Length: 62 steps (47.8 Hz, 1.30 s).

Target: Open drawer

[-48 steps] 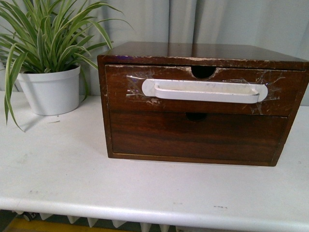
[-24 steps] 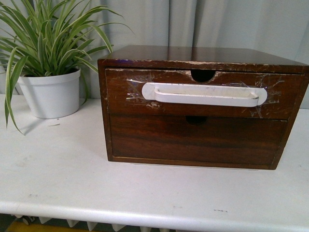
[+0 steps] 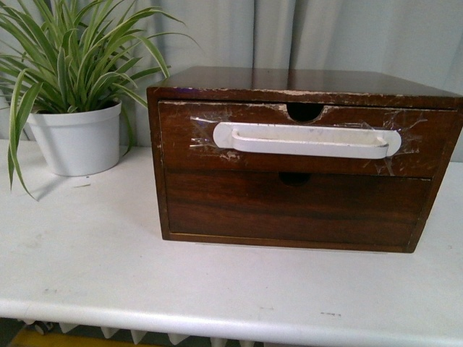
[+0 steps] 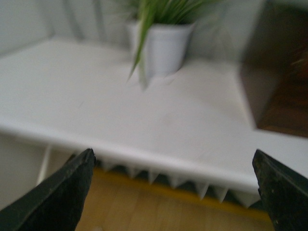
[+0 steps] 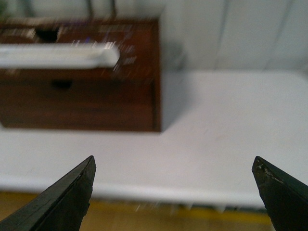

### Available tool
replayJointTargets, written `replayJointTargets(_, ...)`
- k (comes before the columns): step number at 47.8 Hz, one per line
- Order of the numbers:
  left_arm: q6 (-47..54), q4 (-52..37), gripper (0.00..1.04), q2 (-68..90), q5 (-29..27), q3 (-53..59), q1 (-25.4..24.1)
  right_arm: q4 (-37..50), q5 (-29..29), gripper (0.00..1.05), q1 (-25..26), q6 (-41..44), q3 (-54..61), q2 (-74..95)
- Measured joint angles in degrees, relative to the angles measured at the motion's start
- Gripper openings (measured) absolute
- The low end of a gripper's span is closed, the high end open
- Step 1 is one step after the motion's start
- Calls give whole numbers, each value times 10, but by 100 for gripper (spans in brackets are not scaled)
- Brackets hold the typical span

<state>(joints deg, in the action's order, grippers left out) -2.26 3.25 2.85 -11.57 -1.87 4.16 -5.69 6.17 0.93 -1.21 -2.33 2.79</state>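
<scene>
The dark wooden drawer (image 3: 181,137) is the upper one in a small chest (image 3: 289,78) on the white table (image 3: 94,253). It is shut, with a long white handle (image 3: 307,139) taped on its front and a half-round notch (image 3: 304,110) in its chipped rim. It also shows blurred in the right wrist view (image 5: 139,67). Neither gripper shows in the front view. My left gripper (image 4: 173,187) is open and empty, out past the table's front edge. My right gripper (image 5: 173,185) is open and empty, in front of the table, off the chest's side.
A plain lower drawer front (image 3: 289,210) without a handle sits below. A spider plant in a white pot (image 3: 76,137) stands left of the chest, also in the left wrist view (image 4: 163,45). Grey curtains hang behind. Yellow floor (image 4: 144,211) lies below the table edge.
The front view has shifted slightly, so the chest sits a little lower in the picture than a second ago. The drawer has stayed shut.
</scene>
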Motion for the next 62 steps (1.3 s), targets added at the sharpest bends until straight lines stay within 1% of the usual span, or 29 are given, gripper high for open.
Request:
replayJointTargets(1,-9,6,99,16,-62,-6,17,-17,16,96,0,0,-8,13)
replayJointTargets(2,-13,9,99,32,-105,-10,31,-24,22,96,0,0,-12,19)
replayJointTargets(4,-13,10,99,51,-148,-15,43,-41,32,96,-2,1,-24,45)
replayJointTargets(5,-14,10,99,63,-160,-18,45,-44,36,96,-2,3,-26,52)
replayJointTargets(8,-12,6,99,88,-161,-30,43,-56,52,96,-5,13,-43,85)
replayJointTargets(10,-6,-7,99,105,-150,-38,40,-54,61,96,-5,26,-56,109)
replayJointTargets(14,20,-38,99,149,-98,-66,37,-53,80,96,-5,52,-82,150)
replayJointTargets(16,44,-52,99,180,-66,-85,36,-52,94,96,-5,76,-102,179)
replayJointTargets(18,80,-74,99,228,-21,-111,36,-51,109,96,-6,106,-124,211)
replayJointTargets(19,95,-82,99,245,-11,-119,36,-51,115,96,-7,120,-138,230)
replayJointTargets(21,143,-100,99,297,33,-143,33,-49,125,96,-10,145,-160,260)
replayJointTargets(23,174,-117,99,341,61,-163,30,-51,141,96,-14,175,-188,293)
replayJointTargets(26,225,-126,99,410,101,-201,30,-50,154,96,-19,212,-228,334)
replayJointTargets(30,291,-102,99,494,162,-266,43,-43,159,96,-22,248,-274,385)
replayJointTargets(34,339,-72,99,548,206,-320,57,-50,165,96,-26,274,-308,421)
replayJointTargets(42,414,-25,99,630,256,-415,89,-84,177,96,-32,320,-375,485)
replayJointTargets(47,480,45,99,690,287,-503,126,-121,184,96,-36,360,-430,537)
replayJointTargets(51,509,86,99,720,297,-546,146,-144,183,96,-42,389,-460,569)
replayJointTargets(55,556,149,99,764,300,-605,172,-164,174,96,-52,421,-490,600)
replayJointTargets(62,605,215,99,811,300,-660,193,-190,163,96,-70,461,-523,636)
